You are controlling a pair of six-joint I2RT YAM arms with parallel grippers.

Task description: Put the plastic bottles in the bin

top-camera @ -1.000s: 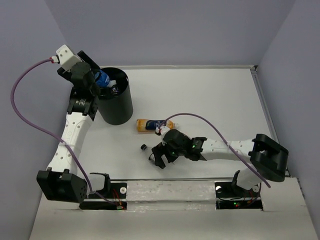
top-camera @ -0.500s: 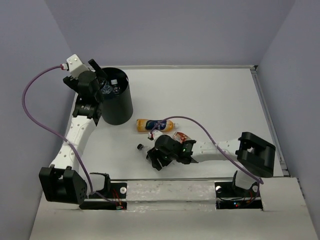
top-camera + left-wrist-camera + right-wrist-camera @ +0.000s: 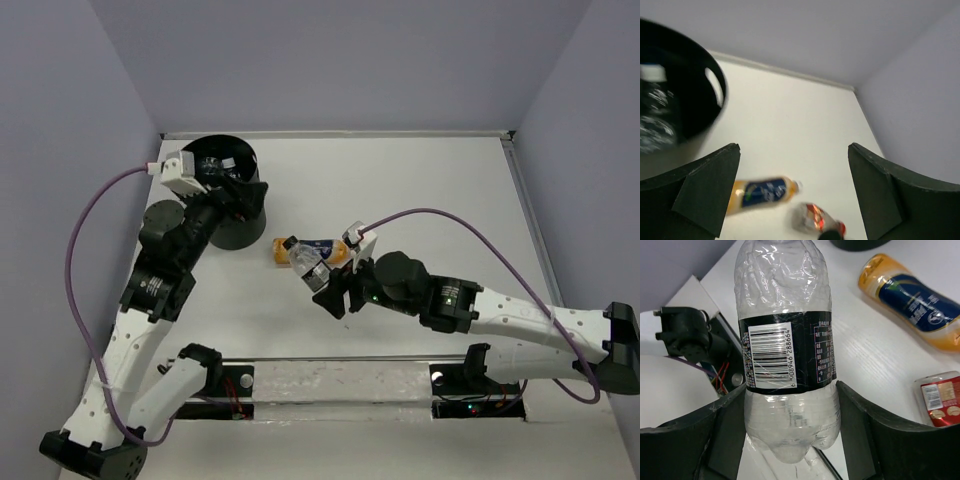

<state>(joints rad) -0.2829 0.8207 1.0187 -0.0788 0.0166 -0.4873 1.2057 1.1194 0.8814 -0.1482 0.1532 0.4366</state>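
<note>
Left fingers (image 3: 702, 192): spread wide, empty, by the black cylindrical bin (image 3: 238, 222), load delivered.
Right fingers (image 3: 687, 450): clamped on a clear black-labelled plastic bottle (image 3: 785, 315), newly lifted off the table (image 3: 430, 200).
Orange-liquid bottle (image 3: 322, 247) and red-label bottle (image 3: 940, 399): lying on the table, pending.

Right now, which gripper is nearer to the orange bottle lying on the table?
Right. The right gripper, shut on a clear bottle, hangs just beside the orange bottle; the left gripper, open, is over by the bin.

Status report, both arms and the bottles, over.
Left end effector open, empty, by the bin. Right end effector shut on clear bottle. Orange bottle and red-label bottle on table, orange one toward the bin.
</note>
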